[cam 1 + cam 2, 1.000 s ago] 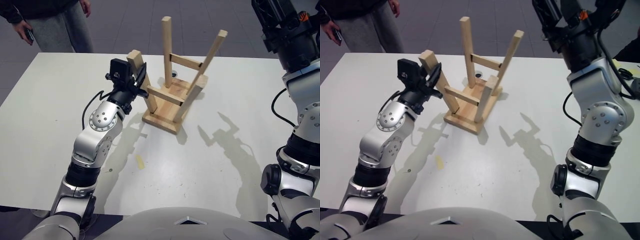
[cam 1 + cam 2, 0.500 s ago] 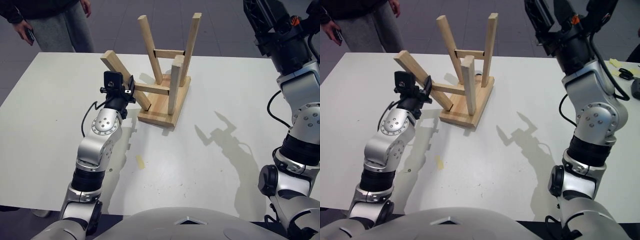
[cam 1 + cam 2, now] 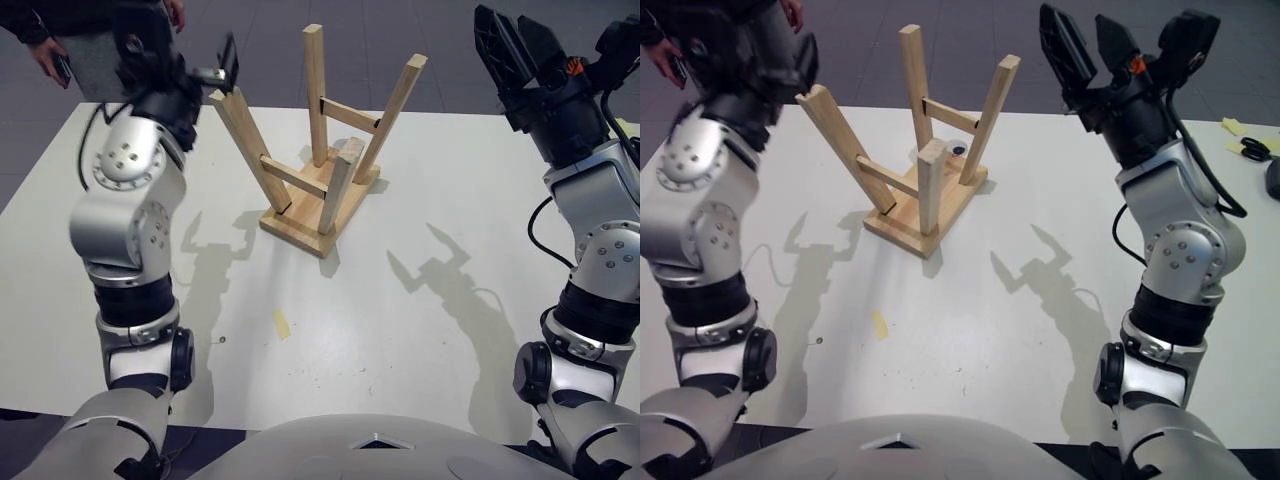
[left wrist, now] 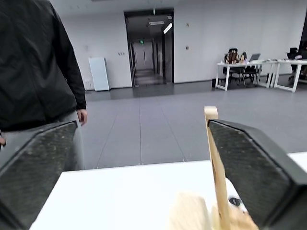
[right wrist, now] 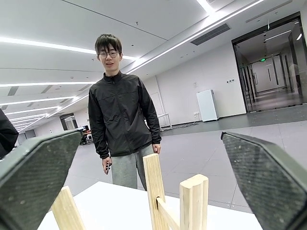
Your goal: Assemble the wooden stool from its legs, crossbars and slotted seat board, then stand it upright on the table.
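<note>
The wooden stool point(image 3: 318, 175) rests upside down, its seat board point(image 3: 298, 220) on the white table point(image 3: 400, 330) and its legs and crossbars pointing up and splayed. My left gripper point(image 3: 207, 75) is raised high at the far left, open, right beside the tip of the nearest leg point(image 3: 222, 98) without holding it. In the left wrist view, a leg tip point(image 4: 214, 143) shows between the wide-apart fingers point(image 4: 43, 167). My right gripper point(image 3: 1087, 42) hangs open high at the right, apart from the stool, with the stool's legs point(image 5: 193, 201) ahead of it.
A small yellow scrap point(image 3: 281, 323) lies on the near part of the table. A person point(image 3: 100, 45) stands behind the far left edge. A small dark object point(image 3: 958, 150) sits just behind the stool. Yellow notes point(image 3: 1240, 135) lie at the right edge.
My left gripper has let go of the stool leg and risen well above the table. The stool has rocked and turned slightly. My right gripper has dropped a little.
</note>
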`<action>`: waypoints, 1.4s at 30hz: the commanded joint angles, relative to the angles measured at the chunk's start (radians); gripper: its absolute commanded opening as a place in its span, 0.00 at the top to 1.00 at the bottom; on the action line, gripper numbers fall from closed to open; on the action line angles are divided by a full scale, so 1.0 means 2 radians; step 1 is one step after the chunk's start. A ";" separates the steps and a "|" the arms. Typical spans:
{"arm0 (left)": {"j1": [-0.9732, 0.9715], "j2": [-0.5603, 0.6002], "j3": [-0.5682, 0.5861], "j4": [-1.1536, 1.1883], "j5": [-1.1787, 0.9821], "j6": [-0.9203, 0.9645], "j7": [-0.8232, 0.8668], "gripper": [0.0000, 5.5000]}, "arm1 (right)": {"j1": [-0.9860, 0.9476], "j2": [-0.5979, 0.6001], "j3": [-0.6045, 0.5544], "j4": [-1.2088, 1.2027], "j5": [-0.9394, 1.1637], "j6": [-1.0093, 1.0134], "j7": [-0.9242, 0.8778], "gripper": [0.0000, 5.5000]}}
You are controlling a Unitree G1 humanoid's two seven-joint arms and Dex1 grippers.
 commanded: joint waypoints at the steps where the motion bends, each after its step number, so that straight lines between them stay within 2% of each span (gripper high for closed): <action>1: -0.082 -0.008 0.027 0.090 -0.065 -0.023 -0.090 0.02 | 0.000 0.012 0.008 -0.008 -0.005 0.001 -0.009 0.02; 4: -0.123 -0.008 0.028 0.192 -0.080 -0.055 -0.154 0.02 | -0.005 0.018 0.012 -0.008 -0.006 0.002 -0.011 0.02; 10: -0.192 0.029 0.024 0.346 -0.043 -0.135 -0.215 0.02 | -0.015 0.018 0.013 -0.010 -0.002 0.008 -0.011 0.02; 19: -0.203 0.036 0.030 0.371 -0.046 -0.139 -0.238 0.02 | -0.009 0.019 0.013 -0.015 -0.001 0.013 -0.014 0.02; 22: -0.180 0.018 0.023 0.400 -0.041 -0.140 -0.239 0.02 | -0.003 0.022 0.017 -0.018 0.000 0.017 -0.016 0.02; 25: -0.083 -0.030 -0.043 0.459 0.001 -0.141 -0.255 0.02 | 0.019 0.025 0.038 -0.031 -0.016 0.021 -0.014 0.02; 27: -0.007 -0.051 -0.085 0.442 0.015 -0.129 -0.272 0.02 | 0.028 0.026 0.052 -0.036 -0.023 0.022 -0.011 0.02; 29: 0.036 -0.054 -0.096 0.402 0.007 -0.114 -0.273 0.02 | 0.034 0.025 0.058 -0.039 -0.026 0.022 -0.011 0.02; 34: 0.052 -0.043 -0.055 0.343 -0.031 -0.086 -0.246 0.02 | 0.042 0.025 0.059 -0.045 -0.028 0.020 -0.014 0.02; 38: 0.059 -0.059 -0.034 0.274 -0.067 -0.067 -0.205 0.02 | 0.030 0.049 0.068 -0.060 -0.016 0.013 -0.021 0.02; 42: 0.020 -0.072 0.011 0.198 -0.110 -0.058 -0.143 0.02 | 0.018 0.054 0.066 -0.054 -0.020 0.014 -0.030 0.02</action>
